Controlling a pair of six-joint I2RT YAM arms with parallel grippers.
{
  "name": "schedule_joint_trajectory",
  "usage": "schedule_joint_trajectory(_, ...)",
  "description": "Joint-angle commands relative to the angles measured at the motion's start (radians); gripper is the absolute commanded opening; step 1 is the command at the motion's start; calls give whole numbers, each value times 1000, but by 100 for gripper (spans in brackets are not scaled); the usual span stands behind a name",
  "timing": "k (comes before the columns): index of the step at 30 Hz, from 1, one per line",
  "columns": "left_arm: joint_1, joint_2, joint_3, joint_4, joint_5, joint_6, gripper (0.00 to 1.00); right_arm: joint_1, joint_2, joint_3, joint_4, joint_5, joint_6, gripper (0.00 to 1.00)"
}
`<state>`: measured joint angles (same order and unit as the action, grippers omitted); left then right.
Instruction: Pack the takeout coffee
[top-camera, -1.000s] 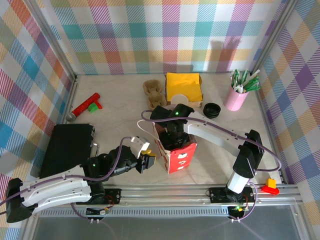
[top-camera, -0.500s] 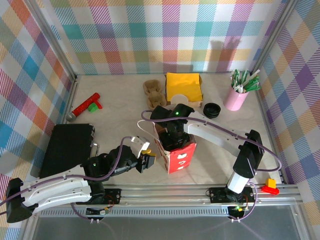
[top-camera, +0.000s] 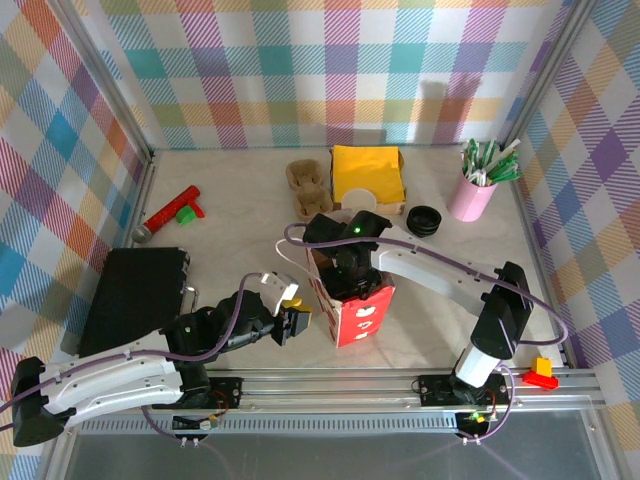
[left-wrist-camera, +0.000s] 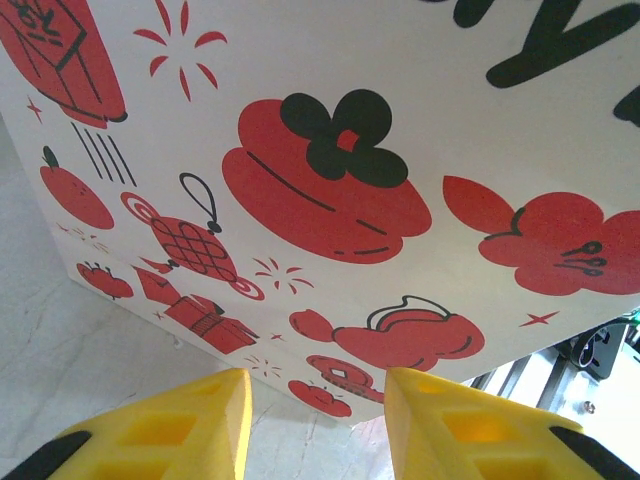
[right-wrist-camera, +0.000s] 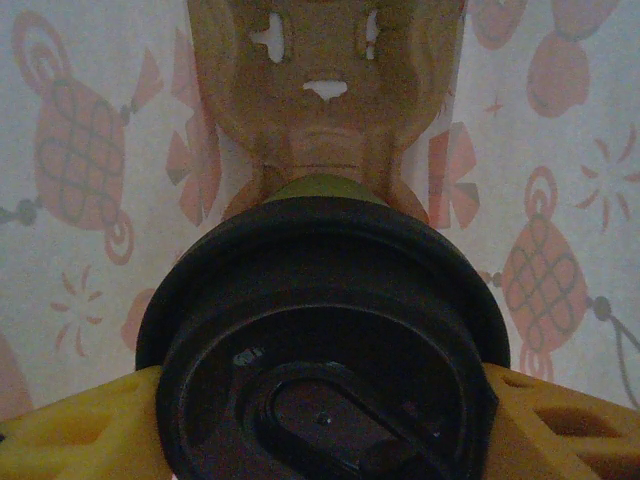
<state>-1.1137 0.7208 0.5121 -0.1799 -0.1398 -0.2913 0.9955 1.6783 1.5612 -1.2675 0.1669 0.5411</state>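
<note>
Between 2 right fingers (right-wrist-camera: 70, 435) — takeout coffee (right-wrist-camera: 325, 330)

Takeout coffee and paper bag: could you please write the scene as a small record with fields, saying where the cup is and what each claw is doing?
cup: takeout coffee, black lid on, down inside the paper bag
right claw: shut on the takeout coffee, one finger on each side
beyond the cup: brown cardboard carrier, also inside the bag
bag: standing upright, open at the top
left claw: open, at the bag's left side; contact cannot be told
packing: cup not yet released
</note>
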Motion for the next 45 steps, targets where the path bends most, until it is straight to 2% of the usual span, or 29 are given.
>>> schedule_joint_trajectory(1, 11, -14, 2, 25, 6, -2, 40, 5, 17, -40, -16, -7, -8, 51)
schedule_joint_trajectory(45, 12, -26, -16, 29, 1, -11, 39, 6, 54, -132, 83, -35, -69, 48)
